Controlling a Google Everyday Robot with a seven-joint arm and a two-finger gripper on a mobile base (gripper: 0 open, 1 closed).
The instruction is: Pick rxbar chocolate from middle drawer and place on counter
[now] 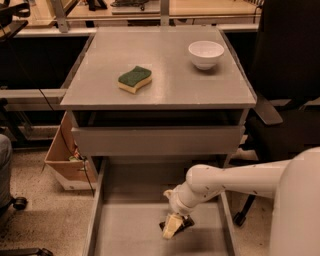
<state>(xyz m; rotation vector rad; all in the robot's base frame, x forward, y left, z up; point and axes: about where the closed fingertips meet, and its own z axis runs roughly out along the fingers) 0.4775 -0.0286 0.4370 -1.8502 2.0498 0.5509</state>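
One gripper (171,229), pale, at the end of a white arm (225,180) reaching in from the right. Sits low inside the middle drawer (125,235), tip pointed down toward the floor, right of the drawer's centre. Directly under the tip: the rxbar (183,223), only dark slivers of wrapper showing on either side of the gripper. Appears to lie on the drawer floor. Cannot tell how far open the gripper is, nor whether it has hold of the rxbar. Cannot read any lettering or brand on the wrapper; mostly covered.

Left of the gripper: bare grey drawer floor, then the low side wall. Just above and beyond the gripper: a shallower drawer (157,141), pulled slightly out, with a plain grey front panel. Higher and farther still: the counter (170,85), matte grey. On it, up and left of the gripper, a sponge (135,79), green top over yellow base, lying flat. Up and slightly right of the gripper, near the counter's far right corner, a white bowl (206,54), upright, well apart from the sponge.

Far left of the gripper, on the speckled floor beside the cabinet: an open cardboard box (62,160). To the right, behind the arm: a black chair (290,75). Beyond the counter: a tan desk (210,7).
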